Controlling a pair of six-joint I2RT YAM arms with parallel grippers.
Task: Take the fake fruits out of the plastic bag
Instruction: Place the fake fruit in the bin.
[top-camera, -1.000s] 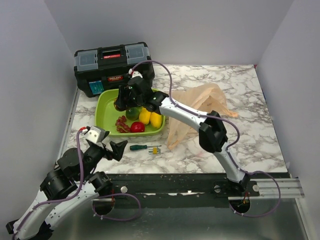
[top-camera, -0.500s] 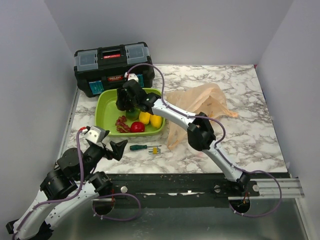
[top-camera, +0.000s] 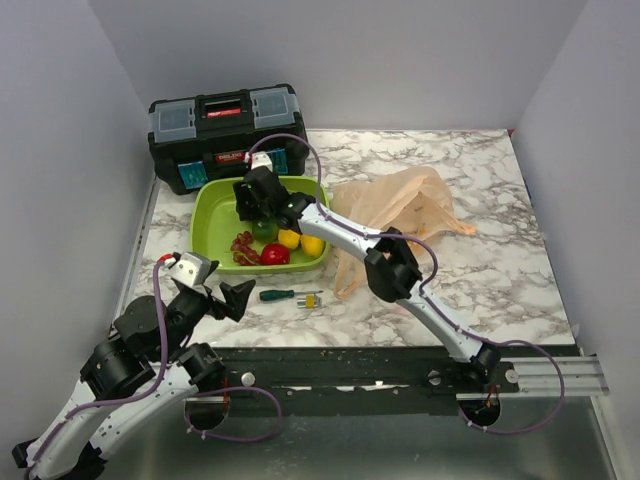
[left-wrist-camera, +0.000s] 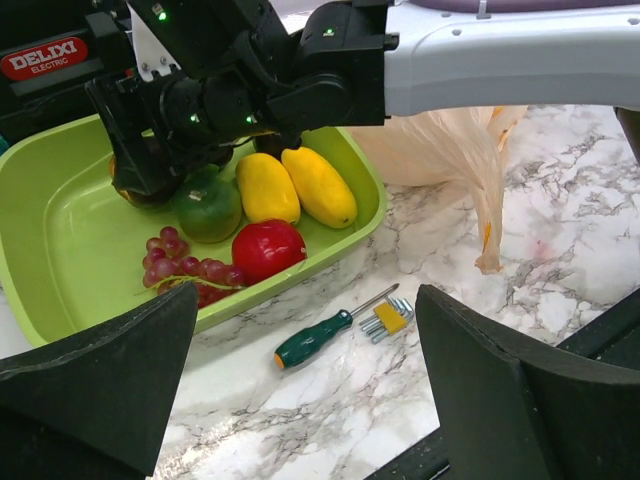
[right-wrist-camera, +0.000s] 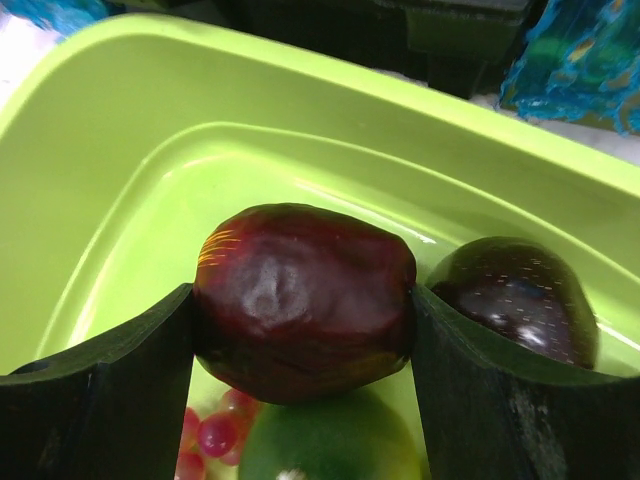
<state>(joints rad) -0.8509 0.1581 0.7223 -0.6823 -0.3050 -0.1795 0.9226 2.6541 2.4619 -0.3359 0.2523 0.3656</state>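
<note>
My right gripper (top-camera: 252, 205) is shut on a dark maroon fruit (right-wrist-camera: 305, 298) and holds it low over the lime-green tray (top-camera: 212, 210). A second dark fruit (right-wrist-camera: 520, 300) lies in the tray beside it. Below are a green round fruit (left-wrist-camera: 208, 207), two yellow oblong fruits (left-wrist-camera: 298, 187), a grape cluster (left-wrist-camera: 185, 270) and a shiny red ball (left-wrist-camera: 266, 247). The peach-orange plastic bag (top-camera: 400, 210) lies crumpled right of the tray. My left gripper (top-camera: 215, 285) is open and empty, near the table's front left.
A black toolbox (top-camera: 228, 125) stands behind the tray at the back left. A green-handled screwdriver (top-camera: 278, 294) and a yellow hex-key set (top-camera: 311, 299) lie on the marble table in front of the tray.
My right gripper has moved a little left and down into the tray, still holding the maroon fruit. The left arm has not moved.
</note>
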